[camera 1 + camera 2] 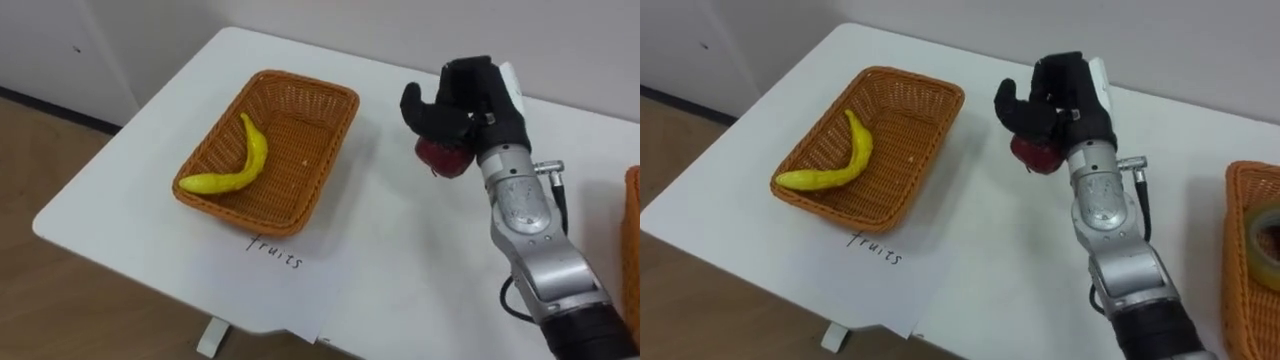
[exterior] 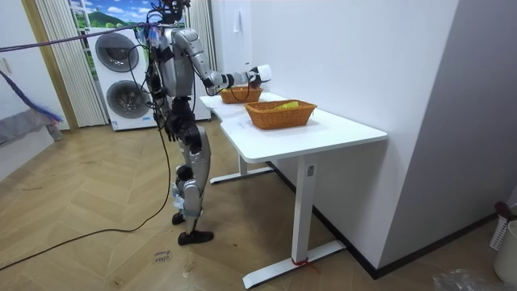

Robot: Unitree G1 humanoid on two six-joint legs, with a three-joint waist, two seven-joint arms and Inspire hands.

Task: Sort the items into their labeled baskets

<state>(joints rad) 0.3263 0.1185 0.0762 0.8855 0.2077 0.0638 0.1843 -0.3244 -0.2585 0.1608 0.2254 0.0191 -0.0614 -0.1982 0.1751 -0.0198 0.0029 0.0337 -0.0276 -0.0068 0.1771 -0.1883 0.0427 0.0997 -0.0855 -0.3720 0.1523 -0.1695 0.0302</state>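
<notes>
Worktop (image 1: 400,260), white, two baskets well apart. Left basket (image 1: 300,100) has a banana (image 1: 245,172) lying in it (one fruit sorted, by the look). Right basket (image 1: 1238,200), at the right edge, holds what looks like a tape roll (image 1: 1268,232), so one supply seems done too. Paper sheet (image 1: 290,290) at the near edge, just below the left basket. Right hand (image 1: 465,95) over bare worktop, nearer the left basket. Fingers curled tight round a red fruit (image 1: 445,157). Left to do: carry it left and drop it in beside the banana.
</notes>
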